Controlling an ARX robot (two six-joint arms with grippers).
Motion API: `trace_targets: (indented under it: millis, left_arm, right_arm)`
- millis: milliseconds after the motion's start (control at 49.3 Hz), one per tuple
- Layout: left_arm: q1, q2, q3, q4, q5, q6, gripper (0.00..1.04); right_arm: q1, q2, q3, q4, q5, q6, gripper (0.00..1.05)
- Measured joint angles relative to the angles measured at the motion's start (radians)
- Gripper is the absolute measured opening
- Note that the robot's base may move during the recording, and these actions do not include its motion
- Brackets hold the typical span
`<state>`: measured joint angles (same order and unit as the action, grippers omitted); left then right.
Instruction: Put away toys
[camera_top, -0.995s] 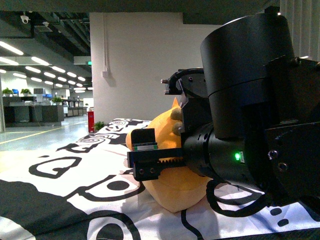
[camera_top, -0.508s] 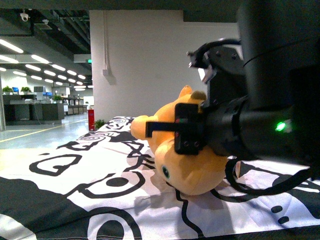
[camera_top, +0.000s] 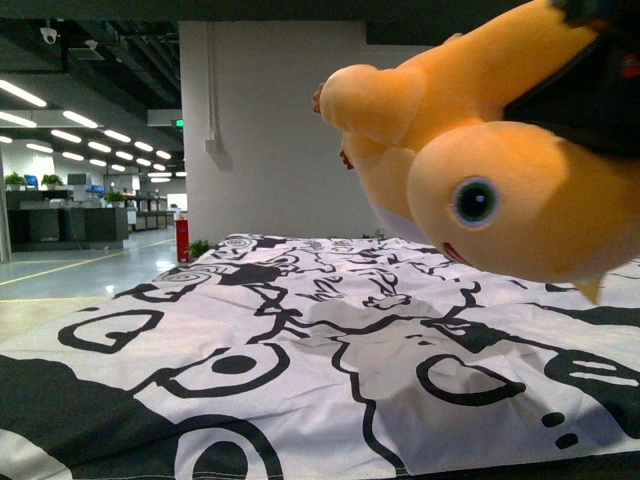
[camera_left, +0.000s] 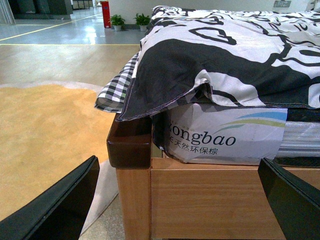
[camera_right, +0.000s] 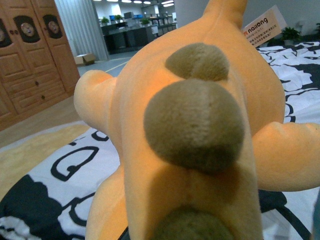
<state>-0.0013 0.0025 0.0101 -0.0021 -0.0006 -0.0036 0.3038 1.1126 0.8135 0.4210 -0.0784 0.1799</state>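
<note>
Above the bedspread (camera_top: 300, 340), well clear of it: found the plush toy (camera_top: 500, 180) hanging tilted, head lowest, close to the front camera. Half a second back, saw it lying on the bedspread with the arm against it; a second back, likewise. So: picked up, no contact left with the bedspread. Judged as pickup done, carrying off and setting down not yet done (no bin or box for it visible anywhere).

Right gripper (camera_top: 600, 95):
- Seen only as a black mass across the toy's upper side in the front view.
- Cannot make out fingers or gap in either view; right wrist view filled with orange back, brown spots and a paper tag (camera_right: 262, 22).
- Taken as clamped on the toy, given nothing else bearing it up.

Left gripper (camera_left: 177, 167):
- Spread wide, holding nothing, touching nothing.
- Parked low beside the bed frame (camera_left: 200, 195), below the bedspread's overhanging corner, facing the side of the mattress (camera_left: 225, 135).
- No part in the lift.
</note>
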Motion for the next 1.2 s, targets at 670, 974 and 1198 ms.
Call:
trace_targets:
  millis: [670,974,1198]
  left_arm:
    - [0.0,0.0,0.0,0.0,0.0,0.0,0.98]
    - [0.0,0.0,0.0,0.0,0.0,0.0,0.98]
    - [0.0,0.0,0.0,0.0,0.0,0.0,0.98]
  right_arm:
    - [-0.307,-0.784,-0.594,-0.179,-0.27,0.045,0.07]
    - [-0.261,-1.006,-0.759,-0.176,-0.164,-0.014,0.07]
    - [-0.233,-1.043,-0.798,-0.218,-0.146,-0.05,0.07]
